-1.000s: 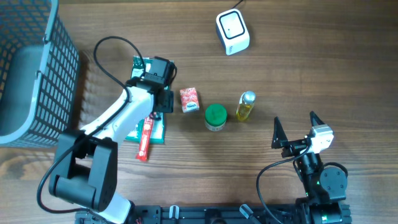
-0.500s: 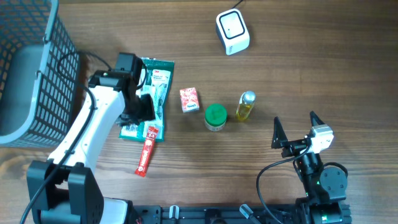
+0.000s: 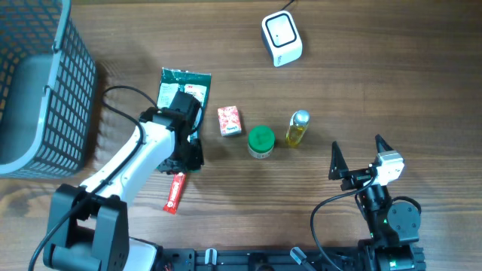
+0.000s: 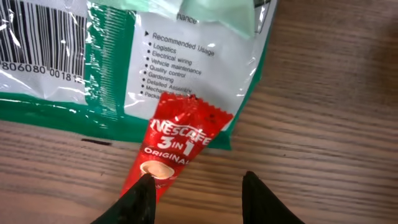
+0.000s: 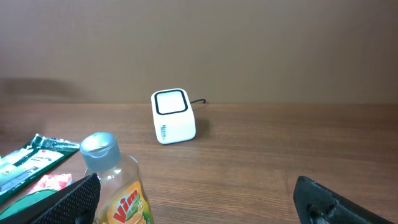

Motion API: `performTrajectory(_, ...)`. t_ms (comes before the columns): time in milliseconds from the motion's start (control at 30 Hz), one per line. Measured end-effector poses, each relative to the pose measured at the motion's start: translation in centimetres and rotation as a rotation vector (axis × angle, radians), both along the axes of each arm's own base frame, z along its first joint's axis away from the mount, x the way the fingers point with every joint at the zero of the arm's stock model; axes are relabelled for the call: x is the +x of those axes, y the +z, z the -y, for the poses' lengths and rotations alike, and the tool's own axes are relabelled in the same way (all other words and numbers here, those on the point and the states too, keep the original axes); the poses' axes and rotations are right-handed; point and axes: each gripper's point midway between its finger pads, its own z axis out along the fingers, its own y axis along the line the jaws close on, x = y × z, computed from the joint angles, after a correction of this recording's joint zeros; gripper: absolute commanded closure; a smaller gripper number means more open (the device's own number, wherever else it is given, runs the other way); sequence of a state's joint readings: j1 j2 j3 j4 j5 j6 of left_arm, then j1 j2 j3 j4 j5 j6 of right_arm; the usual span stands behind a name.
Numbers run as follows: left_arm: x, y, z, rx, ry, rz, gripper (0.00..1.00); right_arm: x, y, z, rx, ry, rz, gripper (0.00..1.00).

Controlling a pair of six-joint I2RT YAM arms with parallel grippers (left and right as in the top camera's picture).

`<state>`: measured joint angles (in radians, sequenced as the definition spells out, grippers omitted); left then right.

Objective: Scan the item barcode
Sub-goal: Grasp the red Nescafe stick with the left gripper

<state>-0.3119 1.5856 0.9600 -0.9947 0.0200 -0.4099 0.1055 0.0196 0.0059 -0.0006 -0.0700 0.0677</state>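
Busy wooden table (image 3: 407, 83) here: the left gripper (image 4: 198, 200) hung low over the red Nescafé sachet (image 4: 181, 138). Its jaws stood part-way apart, with one fingertip (image 4: 142, 198) over the sachet's lower end and bare wood between the two, so nothing was clamped. The sachet lay flat, its top end overlapping the green packet (image 4: 186, 56), whose barcode faced up. The white scanner (image 3: 282, 38) sat at the far side, well apart. The right gripper (image 3: 355, 141) sat spread wide and empty near the yellow bottle (image 3: 297, 129), with a green-lidded jar (image 3: 261, 141) and small red packet (image 3: 229, 120) alongside.
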Motion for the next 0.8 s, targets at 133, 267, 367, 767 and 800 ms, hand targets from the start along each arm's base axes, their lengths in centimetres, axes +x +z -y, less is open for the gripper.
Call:
performTrajectory(133,-1.2,0.0,-0.3,0.059,-0.015,-0.029,0.58,0.0,0.0,0.0,0.000,0.000,0.000,0.00)
performTrajectory(267,-2.5,0.1,-0.9,0.115,-0.018,-0.070,0.56,0.0,0.0,0.0,0.000,0.000,0.000,0.00)
performTrajectory(367,-2.9,-0.3,-1.1,0.127,-0.014,-0.077,0.55,0.0,0.0,0.0,0.000,0.000,0.000,0.00)
performTrajectory(767,-5.5,-2.5,-2.2,0.164,0.076,-0.132,0.72,0.0,0.0,0.0,0.000,0.000,0.000,0.00)
performTrajectory(800,-5.6,-2.4,-2.2,0.166,0.078,-0.135,0.72,0.0,0.0,0.0,0.000,0.000,0.000,0.00)
